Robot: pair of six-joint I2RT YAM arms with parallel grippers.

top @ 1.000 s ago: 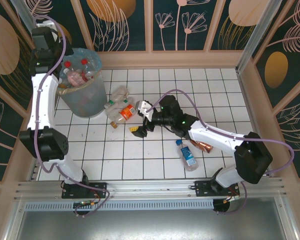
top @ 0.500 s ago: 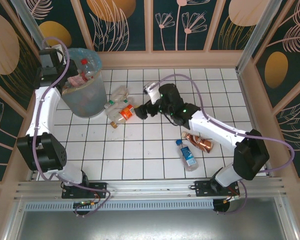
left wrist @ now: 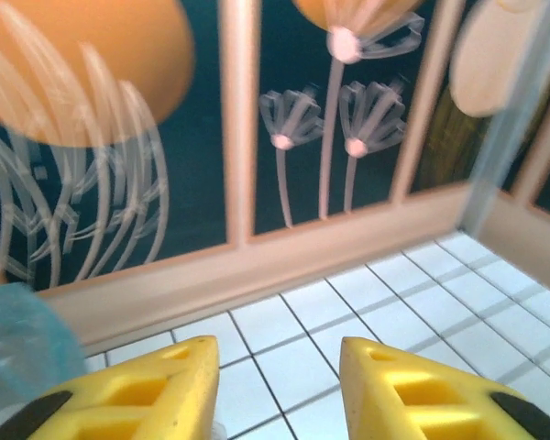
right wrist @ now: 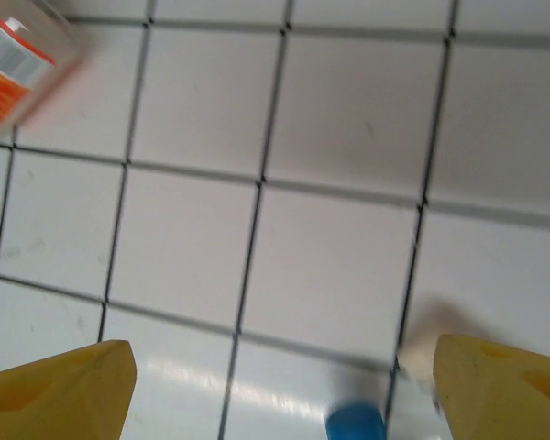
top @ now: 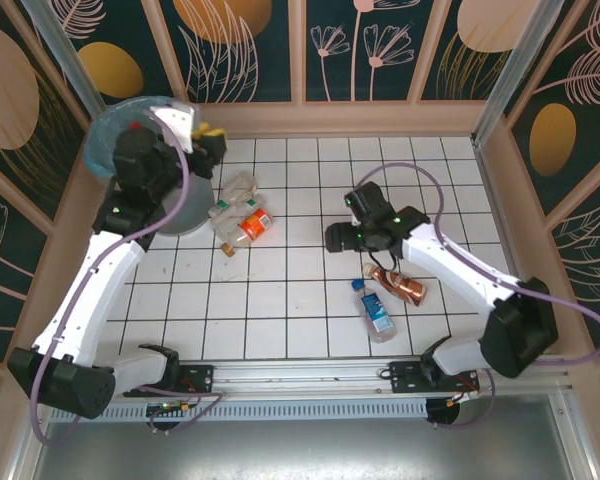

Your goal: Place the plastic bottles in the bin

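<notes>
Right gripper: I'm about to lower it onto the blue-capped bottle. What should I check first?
1. The right gripper is open and empty: ok.
2. The blue-capped bottle lies flat on the tiled table with nothing on top of it: ok.
3. Its cap is centred in the jaws: not ok. In the right wrist view it sits at the bottom edge, right of centre.
4. Clearance from the brown bottle alongside: cannot tell whether they touch.
5. The left gripper is out of the way, open and empty, up by the bin: ok.
</notes>
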